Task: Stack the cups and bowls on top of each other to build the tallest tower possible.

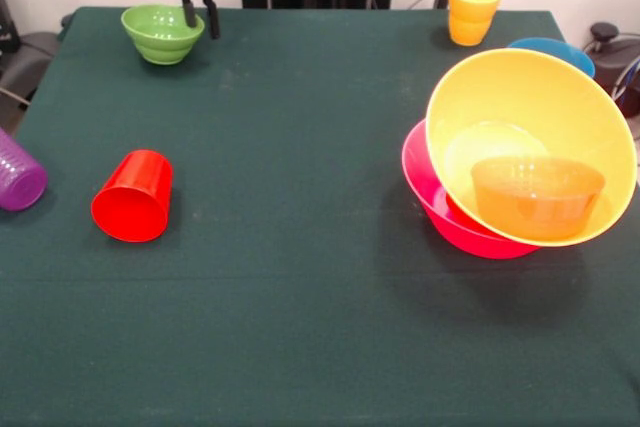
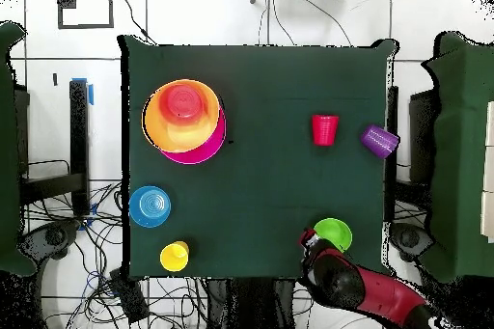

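Dark green cloth covers the table (image 1: 300,327), white wall and cable clutter behind it. Clock directions below are read on the front view. Gripper (image 1: 200,15) is at about 11 o'clock, fingers parted a moderate amount, straddling the near rim of the small green bowl (image 1: 162,33), holding nothing as far as I can see. The tower (image 1: 520,162) sits at 3 o'clock: yellow-orange bowl (image 1: 560,107) tilted inside the pink bowl (image 1: 440,209), small orange bowl (image 1: 537,195) nested in it. Blue bowl (image 1: 555,49) is just behind it, the yellow cup (image 1: 473,9) upright at 1 o'clock. Red cup (image 1: 133,197) and purple cup (image 1: 18,175) lie on their sides at 9 o'clock. Looks like the green-bowl pick is in hand: next move calls for closing on that rim, lifting clear, then carrying it across to 3 o'clock and seating it in the pile.
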You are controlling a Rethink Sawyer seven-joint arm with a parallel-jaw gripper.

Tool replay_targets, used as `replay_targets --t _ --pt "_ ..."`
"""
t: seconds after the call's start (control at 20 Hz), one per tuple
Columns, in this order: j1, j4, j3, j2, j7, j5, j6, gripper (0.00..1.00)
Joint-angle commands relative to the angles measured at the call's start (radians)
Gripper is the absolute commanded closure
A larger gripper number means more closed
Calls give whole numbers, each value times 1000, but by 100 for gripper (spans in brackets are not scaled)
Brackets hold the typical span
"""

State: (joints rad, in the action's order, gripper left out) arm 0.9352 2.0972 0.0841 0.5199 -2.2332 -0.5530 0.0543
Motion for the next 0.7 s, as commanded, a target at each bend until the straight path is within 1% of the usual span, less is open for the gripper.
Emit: replay_targets --t 0.05,0.4,0.7 --pt "5 -109 50 -27 -1 -68 12 0" --pt "25 -131 71 -28 25 -83 -13 0" --pt "18 -158 72 -27 22 -112 6 0"
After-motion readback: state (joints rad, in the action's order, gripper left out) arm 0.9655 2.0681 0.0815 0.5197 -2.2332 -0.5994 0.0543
